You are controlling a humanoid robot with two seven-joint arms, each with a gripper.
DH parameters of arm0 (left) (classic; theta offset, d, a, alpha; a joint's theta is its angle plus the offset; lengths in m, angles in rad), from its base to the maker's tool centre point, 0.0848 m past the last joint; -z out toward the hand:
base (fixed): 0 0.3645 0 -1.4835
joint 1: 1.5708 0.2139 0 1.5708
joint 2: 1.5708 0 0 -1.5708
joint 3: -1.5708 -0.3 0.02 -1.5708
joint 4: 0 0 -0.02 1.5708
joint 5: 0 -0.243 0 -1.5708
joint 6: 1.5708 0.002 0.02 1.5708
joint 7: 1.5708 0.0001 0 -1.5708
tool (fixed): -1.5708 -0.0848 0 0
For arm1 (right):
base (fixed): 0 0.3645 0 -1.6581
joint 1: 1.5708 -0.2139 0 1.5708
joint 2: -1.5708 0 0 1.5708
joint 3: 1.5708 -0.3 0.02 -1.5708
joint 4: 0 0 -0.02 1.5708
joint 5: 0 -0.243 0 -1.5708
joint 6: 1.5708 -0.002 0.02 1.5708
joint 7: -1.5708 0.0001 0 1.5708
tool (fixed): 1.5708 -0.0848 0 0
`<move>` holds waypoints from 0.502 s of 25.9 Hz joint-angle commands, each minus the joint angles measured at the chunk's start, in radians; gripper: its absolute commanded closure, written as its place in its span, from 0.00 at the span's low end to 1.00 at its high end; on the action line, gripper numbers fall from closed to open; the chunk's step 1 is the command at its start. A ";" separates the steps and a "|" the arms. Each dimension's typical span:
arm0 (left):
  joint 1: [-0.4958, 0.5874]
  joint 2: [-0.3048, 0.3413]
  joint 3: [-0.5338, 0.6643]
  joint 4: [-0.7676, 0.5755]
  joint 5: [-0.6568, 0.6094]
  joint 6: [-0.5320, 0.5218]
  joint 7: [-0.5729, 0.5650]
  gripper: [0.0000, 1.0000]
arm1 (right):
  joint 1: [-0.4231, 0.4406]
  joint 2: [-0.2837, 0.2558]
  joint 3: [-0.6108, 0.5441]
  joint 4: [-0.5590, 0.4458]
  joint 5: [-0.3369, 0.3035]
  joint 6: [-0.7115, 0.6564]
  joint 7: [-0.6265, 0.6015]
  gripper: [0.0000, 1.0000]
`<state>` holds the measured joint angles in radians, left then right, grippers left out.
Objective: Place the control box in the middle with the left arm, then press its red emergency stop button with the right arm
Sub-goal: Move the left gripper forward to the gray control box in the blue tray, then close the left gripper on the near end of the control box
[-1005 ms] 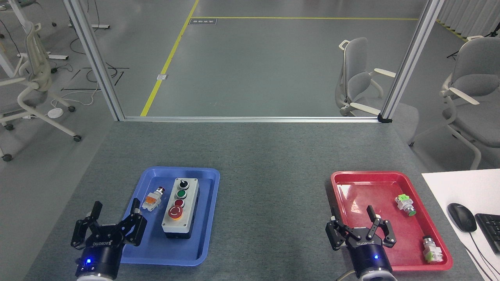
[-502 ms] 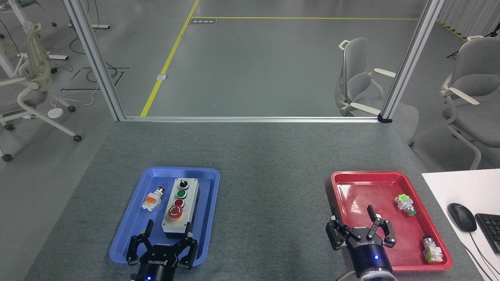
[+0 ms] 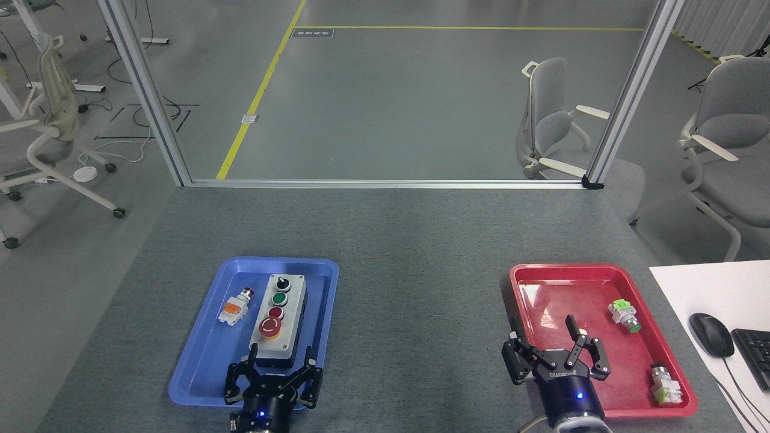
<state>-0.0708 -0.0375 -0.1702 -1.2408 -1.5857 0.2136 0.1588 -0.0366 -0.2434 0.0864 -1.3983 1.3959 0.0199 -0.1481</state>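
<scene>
The control box (image 3: 278, 320) is an oblong block with a matte light-grey face over a black base, lying lengthwise in the glossy blue tray (image 3: 198, 367), a shallow moulded plastic dish with rounded corners. Along its face runs a single row: a black knob at the far end, a green button, a small red one, and nearest the robot the red emergency stop button (image 3: 270, 326), a broad round mushroom cap with white curved arrows and a yellow-orange collar. Beside the box in the same tray lies a small loose push-button (image 3: 235, 307) with an orange-and-white body. The left gripper (image 3: 274, 374), black and angular, hangs at the box's near end with its fingers spread wide to either side of that end, gripping nothing. The right gripper (image 3: 553, 355) is also spread open and empty, over the near left corner of the shiny red tray (image 3: 529, 288), which holds two small green-and-white parts (image 3: 624, 316). Between the trays the middle (image 3: 421, 325) is bare grey speckled felt. Aluminium frame posts (image 3: 144, 90) rise from the table's far edge; beyond are a smooth grey floor with yellow lines and pale office chairs (image 3: 553, 126).
</scene>
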 commanded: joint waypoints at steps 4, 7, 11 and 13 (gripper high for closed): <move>-0.018 0.013 0.037 0.021 0.004 0.012 -0.002 0.02 | 0.000 0.001 0.001 -0.004 -0.002 0.000 0.001 0.00; -0.020 0.016 0.051 0.023 0.004 0.009 -0.002 0.02 | 0.000 0.001 0.001 -0.004 -0.002 0.000 0.001 0.00; -0.035 0.018 0.051 0.026 0.006 0.007 -0.002 0.02 | 0.000 0.001 0.001 -0.002 -0.002 0.000 0.001 0.00; -0.047 0.018 0.051 0.043 0.006 0.006 -0.004 0.02 | 0.001 0.001 0.001 -0.002 -0.002 0.000 0.001 0.00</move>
<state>-0.1034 -0.0205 -0.1206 -1.2129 -1.5807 0.2221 0.1558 -0.0362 -0.2424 0.0875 -1.4012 1.3944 0.0200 -0.1516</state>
